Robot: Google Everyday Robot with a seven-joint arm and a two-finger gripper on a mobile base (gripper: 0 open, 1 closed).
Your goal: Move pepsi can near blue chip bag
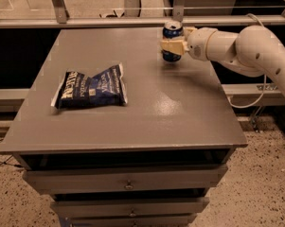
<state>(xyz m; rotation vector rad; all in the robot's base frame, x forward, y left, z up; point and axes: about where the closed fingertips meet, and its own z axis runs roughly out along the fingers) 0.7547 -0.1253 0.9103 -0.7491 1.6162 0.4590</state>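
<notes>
This looks like a robotics test lab rather than a home. A plain grey desk (132,126) with stacked drawers (128,179) stands on a speckled hard floor (260,193). A bare metal rail (109,21) runs behind its far edge, and a cable (256,97) hangs beyond its right edge. Near the far right corner, the white robot arm (248,46) has its gripper (173,43) clasped around the pepsi can (172,30).
</notes>
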